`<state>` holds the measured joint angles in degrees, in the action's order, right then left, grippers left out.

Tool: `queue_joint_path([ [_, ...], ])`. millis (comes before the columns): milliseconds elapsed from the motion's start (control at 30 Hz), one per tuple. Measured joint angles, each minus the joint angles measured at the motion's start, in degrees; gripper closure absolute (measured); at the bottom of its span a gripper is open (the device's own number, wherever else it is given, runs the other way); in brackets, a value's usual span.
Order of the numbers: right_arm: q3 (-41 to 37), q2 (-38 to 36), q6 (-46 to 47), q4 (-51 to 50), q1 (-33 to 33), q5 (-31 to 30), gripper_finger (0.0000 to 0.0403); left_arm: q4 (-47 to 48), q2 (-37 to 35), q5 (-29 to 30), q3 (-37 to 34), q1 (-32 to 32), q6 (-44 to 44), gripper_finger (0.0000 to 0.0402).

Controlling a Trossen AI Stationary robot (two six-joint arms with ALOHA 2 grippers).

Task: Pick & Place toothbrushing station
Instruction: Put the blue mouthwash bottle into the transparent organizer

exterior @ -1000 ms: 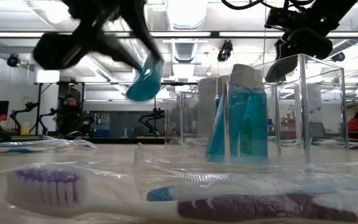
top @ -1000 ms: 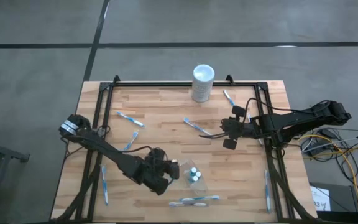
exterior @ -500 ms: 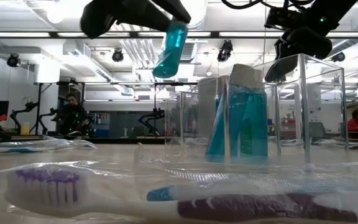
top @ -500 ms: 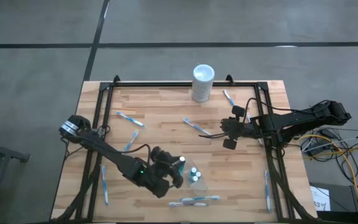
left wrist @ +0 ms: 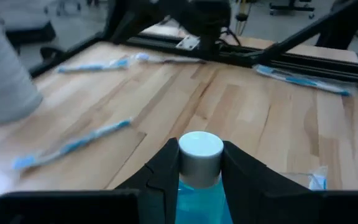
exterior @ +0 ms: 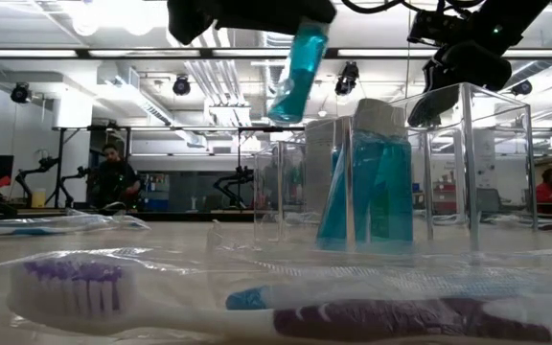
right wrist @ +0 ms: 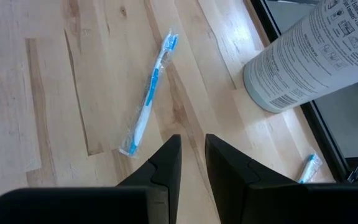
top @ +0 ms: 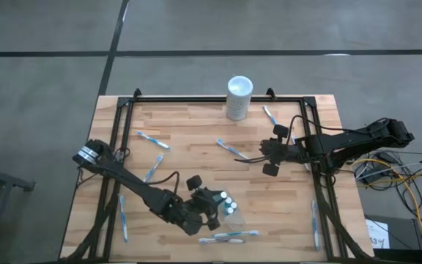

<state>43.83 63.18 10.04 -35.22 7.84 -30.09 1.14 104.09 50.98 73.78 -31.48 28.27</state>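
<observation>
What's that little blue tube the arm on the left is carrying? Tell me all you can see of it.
The tube is short, with a see-through teal body and a white round cap. The left gripper grips it just below the cap, one dark finger on each side. It hangs tilted in the air, clear of the table, near the clear plastic cup, which already holds similar teal tubes. Nothing else touches it.

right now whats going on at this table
The left gripper is shut on a teal tube, carrying it in the air close to the clear cup, which already holds three tubes. The right gripper waits over the table's right side. Wrapped toothbrushes lie scattered around.
</observation>
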Motion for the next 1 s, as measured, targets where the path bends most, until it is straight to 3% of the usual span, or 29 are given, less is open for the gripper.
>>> queue_joint_path([
  [400,0.0,0.0,-0.11,0.09,0.0,0.0,0.0335,-7.59,2.96,-0.62,0.0,0.15,-0.38,0.0302],
  [633,0.0,0.0,0.0,0.24,0.01,0.0,0.0335,-7.47,5.23,-0.67,-0.04,0.24,6.0,0.03],
  [1000,0.0,0.0,-0.02,0.37,0.0,0.0,0.0335,-5.78,5.65,-0.52,-0.11,0.26,7.84,0.0264],
])
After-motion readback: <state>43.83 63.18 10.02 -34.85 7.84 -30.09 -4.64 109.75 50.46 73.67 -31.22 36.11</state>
